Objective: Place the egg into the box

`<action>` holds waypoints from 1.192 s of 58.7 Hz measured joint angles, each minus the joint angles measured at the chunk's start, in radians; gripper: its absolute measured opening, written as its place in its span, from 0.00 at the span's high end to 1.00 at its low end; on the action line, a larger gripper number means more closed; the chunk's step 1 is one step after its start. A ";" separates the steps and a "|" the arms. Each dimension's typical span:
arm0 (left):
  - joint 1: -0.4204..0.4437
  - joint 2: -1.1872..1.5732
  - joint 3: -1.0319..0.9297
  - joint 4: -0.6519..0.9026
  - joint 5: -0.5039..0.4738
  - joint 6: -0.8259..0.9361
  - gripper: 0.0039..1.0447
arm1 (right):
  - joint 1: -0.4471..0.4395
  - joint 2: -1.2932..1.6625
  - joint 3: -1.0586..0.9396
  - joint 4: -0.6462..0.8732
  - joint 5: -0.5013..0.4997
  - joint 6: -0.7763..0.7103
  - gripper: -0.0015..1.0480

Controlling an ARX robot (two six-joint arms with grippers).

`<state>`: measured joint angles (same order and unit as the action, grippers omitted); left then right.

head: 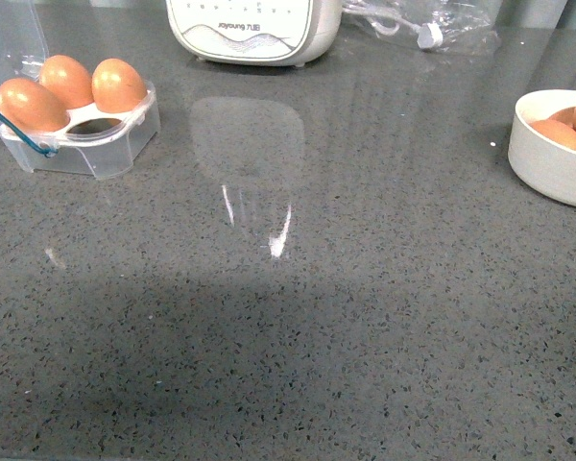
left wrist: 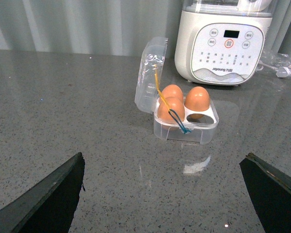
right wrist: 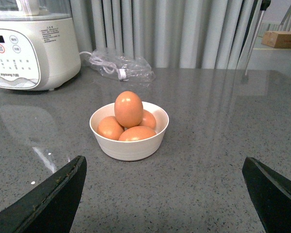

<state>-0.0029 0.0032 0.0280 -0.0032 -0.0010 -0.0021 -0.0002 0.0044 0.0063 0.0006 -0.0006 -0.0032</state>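
The speckled grey stone bench [head: 365, 336] carries a clear plastic egg box [head: 125, 144] at 10 o'clock. Its hinged lid [left wrist: 148, 73] is raised, three smooth brown eggs [head: 65, 79] sit in it and one round cup is bare. At 3 o'clock a round matte white bowl [right wrist: 128, 150] holds four visible eggs, and the egg [right wrist: 128, 109] stands upright on top of the others. A glossy white appliance [head: 250, 29] sits at 12 o'clock. The left end effector [left wrist: 163, 156] and the right end effector [right wrist: 163, 159] both have their dark fingers spread wide, gripping nothing.

Speckled grey stone bench [head: 365, 336] before a pale curtain [right wrist: 184, 29]
The pleated curtain hangs along the far edge; bright glare [head: 278, 240] streaks the bench's middle, shadow [head: 173, 384] darkens its near edge
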 joint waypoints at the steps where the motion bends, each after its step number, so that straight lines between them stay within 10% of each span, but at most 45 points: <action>1: 0.000 0.000 0.000 0.000 0.000 0.000 0.06 | 0.000 0.000 0.000 0.000 0.000 0.000 0.07; 70: 0.000 0.000 0.000 0.000 0.000 0.000 0.06 | 0.000 0.000 0.000 0.000 0.000 0.000 0.07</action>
<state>-0.0029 0.0032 0.0280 -0.0032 -0.0010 -0.0021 -0.0002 0.0044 0.0063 0.0006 -0.0006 -0.0032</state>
